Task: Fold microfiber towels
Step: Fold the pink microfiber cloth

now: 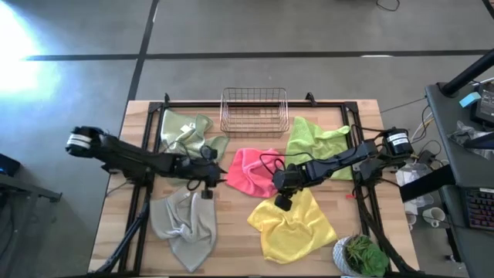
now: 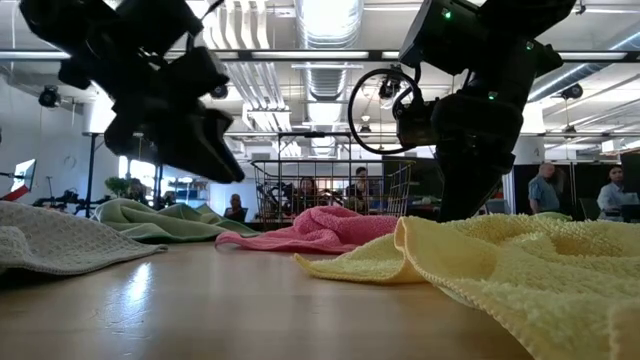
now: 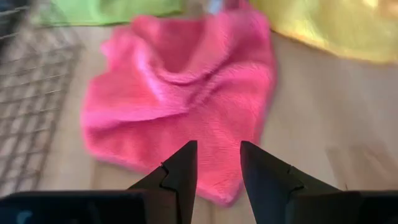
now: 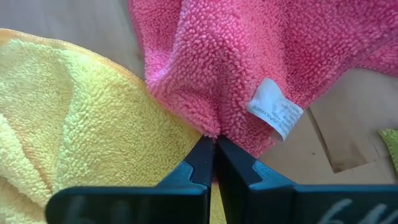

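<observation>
A crumpled pink towel (image 1: 248, 168) lies mid-table, with a white label (image 4: 277, 115) showing. My right gripper (image 1: 279, 187) is shut at its near right edge, just above the yellow towel (image 1: 293, 225). My left gripper (image 3: 217, 167) hovers open over the wood to the pink towel's left, its fingers aimed at the towel's near corner (image 3: 227, 193) and touching nothing. The lime green towel (image 1: 316, 139), the sage green towel (image 1: 185, 133) and the grey-beige towel (image 1: 184, 224) all lie loosely bunched on the table. My right gripper pinches a bunched bit of the pink towel's edge (image 4: 211, 129) at its fingertips. It comes slanting down from the table's right. Folds run out from the pinch. One layer or several, I cannot tell. The rest of the towel lies on the table.
A copper wire basket (image 1: 255, 112) stands at the far middle. A potted plant (image 1: 363, 256) sits at the near right corner. Black frame rails (image 1: 143, 154) run along the table's sides. Bare wood (image 1: 239, 239) shows between the grey-beige and yellow towels. People stand in the room behind.
</observation>
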Robot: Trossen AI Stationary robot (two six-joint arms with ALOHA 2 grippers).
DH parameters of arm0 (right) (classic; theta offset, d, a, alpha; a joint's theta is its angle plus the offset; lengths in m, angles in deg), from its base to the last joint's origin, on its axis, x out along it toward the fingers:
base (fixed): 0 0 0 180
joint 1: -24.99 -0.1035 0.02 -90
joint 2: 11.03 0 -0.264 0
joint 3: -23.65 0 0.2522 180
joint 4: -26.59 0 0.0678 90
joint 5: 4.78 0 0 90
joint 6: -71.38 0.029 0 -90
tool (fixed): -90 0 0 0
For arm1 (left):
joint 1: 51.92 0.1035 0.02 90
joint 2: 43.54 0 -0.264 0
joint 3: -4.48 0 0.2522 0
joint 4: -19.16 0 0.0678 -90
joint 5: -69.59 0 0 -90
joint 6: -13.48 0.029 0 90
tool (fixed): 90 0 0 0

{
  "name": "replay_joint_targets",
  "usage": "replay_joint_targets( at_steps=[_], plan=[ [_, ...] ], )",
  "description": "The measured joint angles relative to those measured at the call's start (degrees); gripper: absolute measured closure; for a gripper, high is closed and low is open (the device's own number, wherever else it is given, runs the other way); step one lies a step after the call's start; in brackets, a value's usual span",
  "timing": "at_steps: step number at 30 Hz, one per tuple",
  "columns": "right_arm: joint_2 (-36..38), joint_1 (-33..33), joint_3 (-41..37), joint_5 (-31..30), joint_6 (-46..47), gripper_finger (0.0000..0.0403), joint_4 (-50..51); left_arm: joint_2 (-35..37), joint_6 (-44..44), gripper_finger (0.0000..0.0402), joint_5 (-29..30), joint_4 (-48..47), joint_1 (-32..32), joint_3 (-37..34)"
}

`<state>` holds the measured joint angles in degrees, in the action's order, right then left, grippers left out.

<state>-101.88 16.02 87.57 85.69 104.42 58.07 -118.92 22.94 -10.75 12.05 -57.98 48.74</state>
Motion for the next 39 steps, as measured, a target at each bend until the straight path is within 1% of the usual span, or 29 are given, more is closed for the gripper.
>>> replay_joint_targets(
  at_steps=[7, 13, 19, 22, 29, 32, 35, 39],
  plan=[
    [0.0, 0.0, 0.0, 0.0, 0.0, 0.0394, 0.0, -6.9, 0.4, 0.0295, -0.2, 0.2, 0.0, 2.4],
    [0.0, 0.0, 0.0, 0.0, 0.0, 0.0394, 0.0, -10.4, 0.5, 0.0295, -2.1, -0.4, 0.0, 2.3],
    [0.0, 0.0, 0.0, 0.0, 0.0, 0.0394, 0.0, -12.8, 1.5, 0.0295, -2.3, -0.2, 0.1, 2.3],
    [0.0, 0.0, 0.0, 0.0, 0.0, 0.0394, -0.1, -14.1, 3.3, 0.0295, -0.6, 0.1, 0.1, 2.3],
    [0.0, 0.0, 0.0, 0.3, 0.0, 0.0394, -0.4, -15.6, 3.3, 0.0295, 7.3, 0.7, 0.0, 2.6],
    [0.0, 0.0, 0.0, 1.1, 0.0, 0.0394, -0.5, -15.7, 3.3, 0.0297, 7.9, 0.4, 0.1, 2.8],
    [0.0, 0.0, 0.0, 1.5, 0.3, 0.0394, -0.5, -15.6, 3.1, 0.0315, 7.9, 0.2, 0.1, 2.8],
    [0.0, 0.0, 0.1, 1.7, 0.4, 0.0394, -0.5, -15.4, 3.0, 0.0368, 7.7, -0.2, 0.0, 2.8]
  ],
)
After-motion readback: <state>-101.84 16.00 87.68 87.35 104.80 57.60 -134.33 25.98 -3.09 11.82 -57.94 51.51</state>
